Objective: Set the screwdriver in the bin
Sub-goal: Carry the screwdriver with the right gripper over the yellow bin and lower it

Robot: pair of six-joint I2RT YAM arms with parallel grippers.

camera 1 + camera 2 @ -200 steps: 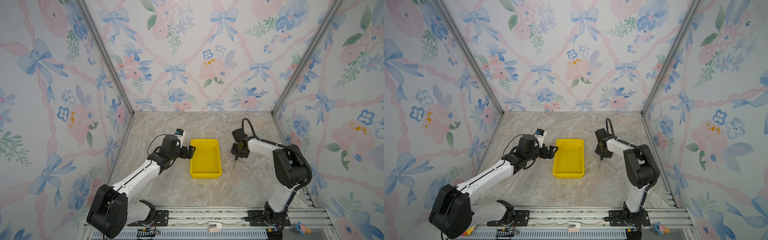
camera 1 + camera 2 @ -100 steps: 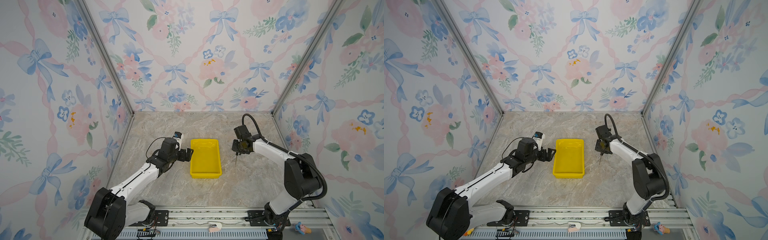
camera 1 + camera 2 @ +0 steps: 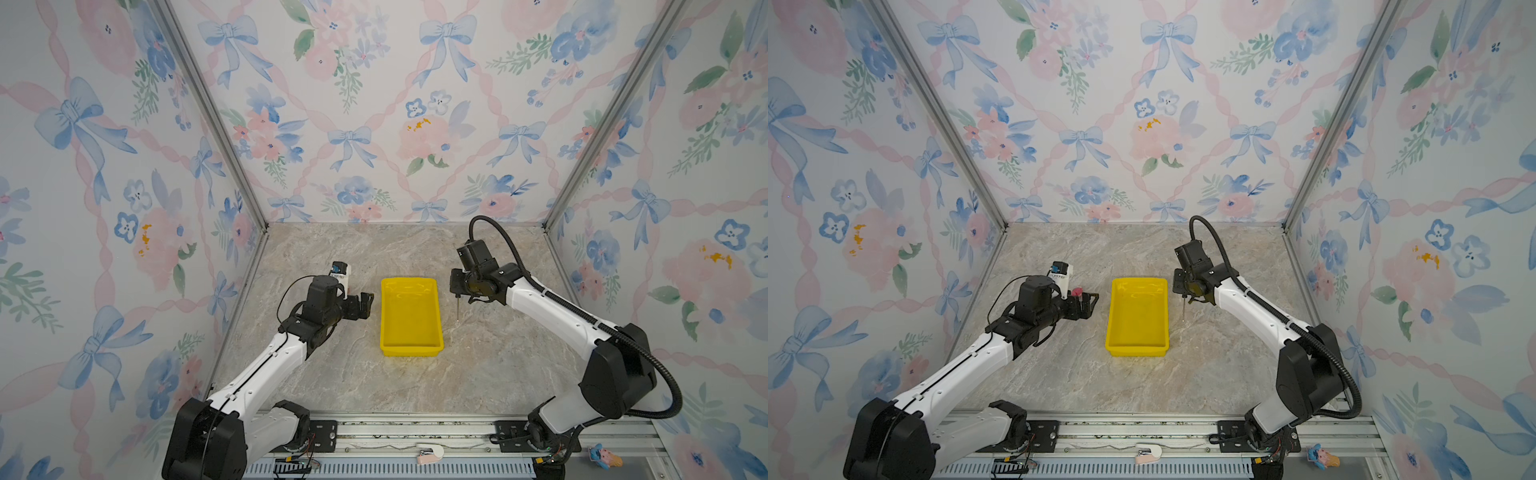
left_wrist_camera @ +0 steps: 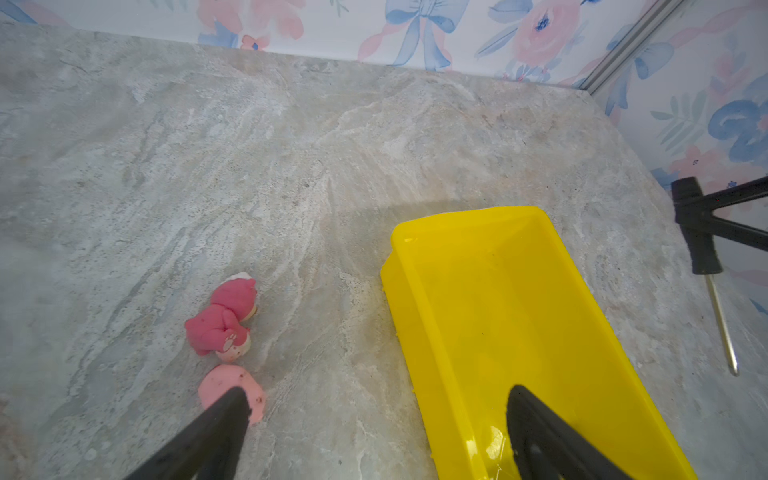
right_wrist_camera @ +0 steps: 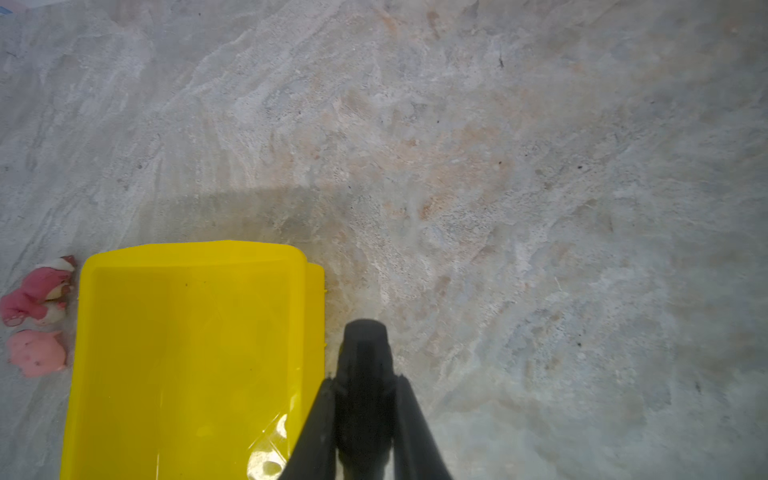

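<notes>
The right gripper (image 3: pixel 456 286) is pinching the black handle of the screwdriver (image 3: pixel 457 306), which hangs straight down with its thin silver tip pointing at the stone table (image 3: pixel 374 386). In both top views the screwdriver sits just right of the middle of the frame, beside the upper right side of the yellow bin (image 3: pixel 409 318) and not over it yet. One second ago the right arm was bent up close to its own base; now it is stretched out long, and the gripper has moved a little up the frame, and the screwdriver is closer to the bin than before. In the right wrist view the two fingers (image 5: pixel 322 424) press on the dark handle (image 5: pixel 363 386), and the bin's rim (image 5: pixel 313 291) lies just to the left of them. The left gripper (image 3: pixel 362 305) is left of the bin with its fingers (image 4: pixel 220 424) spread wide and holding nothing. It has pulled back a bit toward the left of the frame since a second ago. In the left wrist view one finger covers part of the bin and the other covers part of a round pink toy (image 4: pixel 230 388). A darker pink bear toy (image 4: pixel 224 318) lies on the table just beside the round one, left of the bin.
</notes>
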